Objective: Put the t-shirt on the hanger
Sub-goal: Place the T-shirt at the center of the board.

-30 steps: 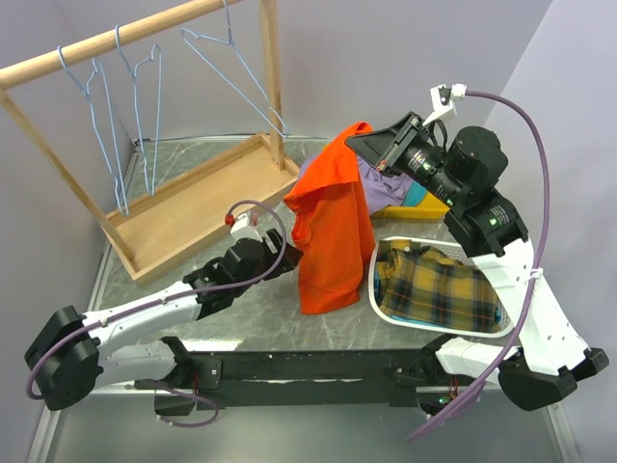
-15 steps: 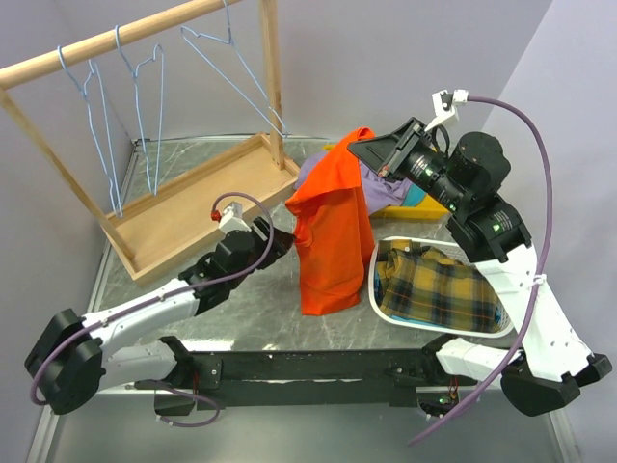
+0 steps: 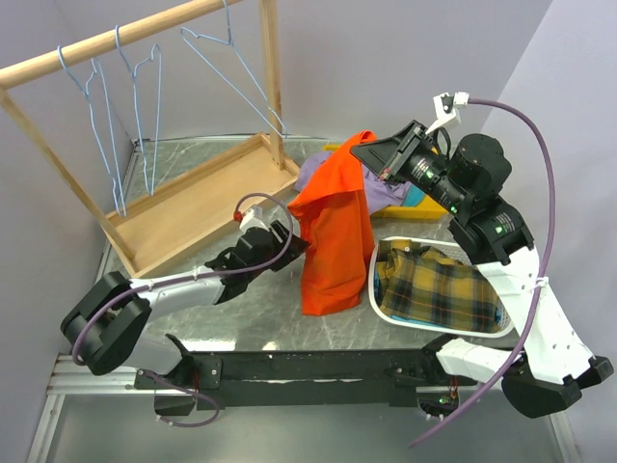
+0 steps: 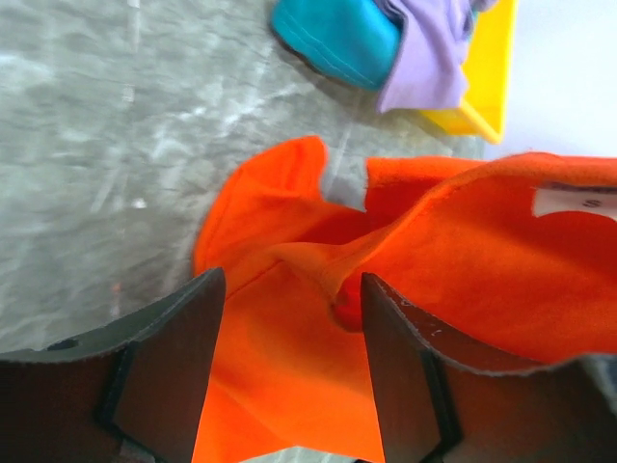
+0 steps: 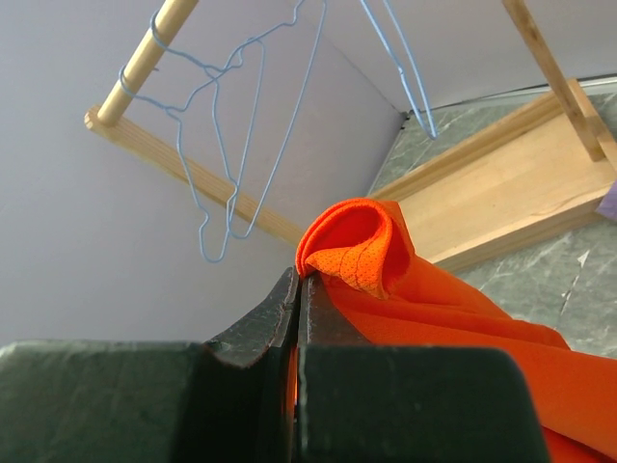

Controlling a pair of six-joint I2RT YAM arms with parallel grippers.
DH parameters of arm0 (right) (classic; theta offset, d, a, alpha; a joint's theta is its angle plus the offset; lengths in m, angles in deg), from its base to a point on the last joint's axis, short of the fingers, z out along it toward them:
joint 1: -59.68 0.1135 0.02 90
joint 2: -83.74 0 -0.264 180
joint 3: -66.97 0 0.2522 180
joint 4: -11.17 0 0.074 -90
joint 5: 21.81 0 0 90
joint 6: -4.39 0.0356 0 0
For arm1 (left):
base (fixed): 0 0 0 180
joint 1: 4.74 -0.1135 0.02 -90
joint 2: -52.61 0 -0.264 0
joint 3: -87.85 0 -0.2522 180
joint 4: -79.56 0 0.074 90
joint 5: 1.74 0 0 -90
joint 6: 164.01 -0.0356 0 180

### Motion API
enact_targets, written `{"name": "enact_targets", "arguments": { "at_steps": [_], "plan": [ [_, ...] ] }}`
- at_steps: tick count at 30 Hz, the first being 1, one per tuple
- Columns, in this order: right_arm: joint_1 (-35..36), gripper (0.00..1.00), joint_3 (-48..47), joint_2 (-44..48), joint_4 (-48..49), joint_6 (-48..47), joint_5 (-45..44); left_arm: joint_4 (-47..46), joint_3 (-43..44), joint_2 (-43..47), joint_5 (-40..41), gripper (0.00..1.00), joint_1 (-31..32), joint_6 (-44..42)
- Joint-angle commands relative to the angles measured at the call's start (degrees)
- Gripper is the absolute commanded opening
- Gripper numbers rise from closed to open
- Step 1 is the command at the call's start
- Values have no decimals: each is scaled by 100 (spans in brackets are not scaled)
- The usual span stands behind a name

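R gripper: jaws pressed together on a rolled fold of the orange t-shirt, held high over the far-right part of the table.
L gripper: jaws spread wide and low over the tabletop, just beside the shirt's left edge. Wrist cam shows orange cloth between the two fingers; can't tell if either finger touches it.
T-shirt: hangs from the R gripper's pinch in a long drape, lower end down at the tabletop, next to the basket. A white label shows on the upper part in the L wrist cam.
Hangers: three thin light-blue wire ones hook over the wooden rail at far left; the nearest hanger hangs tilted by the rack's right post, well apart from the shirt. All three bare.
Rack base: shallow wooden tray on the table, behind the L arm.
Behind shirt: lavender garment bunched over a yellow bin, w/ a teal item beside it.
Basket: white, right of the shirt, holds a yellow plaid cloth.
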Motion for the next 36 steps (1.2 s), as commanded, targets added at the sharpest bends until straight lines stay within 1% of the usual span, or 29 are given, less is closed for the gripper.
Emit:
{"name": "enact_targets", "arguments": {
  "at_steps": [1,4,5,7,8,9,10,11,12,13,14,15,16,18,20,22,23,24,25,26,27,28,29,30,31,33,34,35,36],
  "plan": [
    [14,0,31,225,148,-134,-171,-956,193,-179,-446,62,-17,96],
    [14,0,75,242,113,-169,-233,-1098,307,-451,-622,53,-17,61],
    [-4,0,84,242,87,-178,-285,-1089,377,-504,-674,41,-9,52],
    [-21,0,84,260,43,-213,-321,-984,413,-601,-666,26,-17,-18],
    [-56,0,93,268,34,-231,-364,-844,457,-566,-449,9,-9,-70],
    [-57,0,93,286,-1,-248,-408,-312,474,-392,-272,2,-26,-184],
    [-74,0,102,295,-62,-309,-461,-37,483,-233,-18,1,-26,-237],
    [-109,0,110,321,-98,-345,-522,296,466,-49,454,1,-26,-351],
    [-118,0,171,347,-142,-423,-697,909,466,388,746,1,-52,-413],
    [-144,0,233,382,-203,-450,-794,1324,535,627,1010,1,-61,-483],
    [-171,0,312,461,-204,-450,-865,1667,597,1108,1256,1,-70,-632],
    [-241,0,548,514,-151,-450,-874,2019,667,1339,1755,1,-79,-694],
    [-285,0,672,549,-46,-416,-857,2675,833,1576,1942,1,-79,-765],
    [-338,0,944,602,-1,-441,-857,3258,1088,2199,2434,1,-79,-967],
    [-355,0,1129,655,-45,-442,-997,3875,1580,2640,2620,1,-79,-1334],
    [-390,3,1690,760,172,-328,-980,4183,2141,2817,2839,1,-79,-1573],
    [-399,4,1945,874,279,-275,-971,4411,2327,2905,2884,1,-79,-1835],
    [-408,5,2443,927,384,-135,-988,4456,2512,2897,2885,1,-79,-2020],
    [-434,7,2709,980,629,-64,-971,4535,2914,2862,2798,1,-70,-2213],
    [-443,9,3199,1050,771,6,-928,4806,3161,2671,2762,1,-79,-2433],
    [-452,12,3439,1059,894,120,-936,5000,3399,2547,2753,1,-79,-2487],
    [-461,18,3650,1060,1130,164,-927,5089,3723,2450,2683,1,-79,-2549],
    [-487,22,3974,973,1219,182,-936,5133,3787,2301,2500,1,-70,-2663],
    [-487,27,4082,902,1255,182,-945,5142,3797,2256,2437,1,-70,-2690],
    [-479,34,4162,849,1273,174,-936,5151,3701,2221,2367,1,-79,-2716],
    [-383,43,4276,839,1238,34,-1032,5221,3551,2176,2270,1,-79,-2664],
    [-286,56,4294,901,1186,-37,-1163,5213,3359,2185,2243,1,-79,-2638],
    [-146,61,4268,1058,1124,-98,-1382,5178,3270,2229,2208,1,-79,-2611],
    [204,64,4259,1129,1080,-203,-1645,5169,3200,2238,2130,1,-79,-2602]
  ]
}}
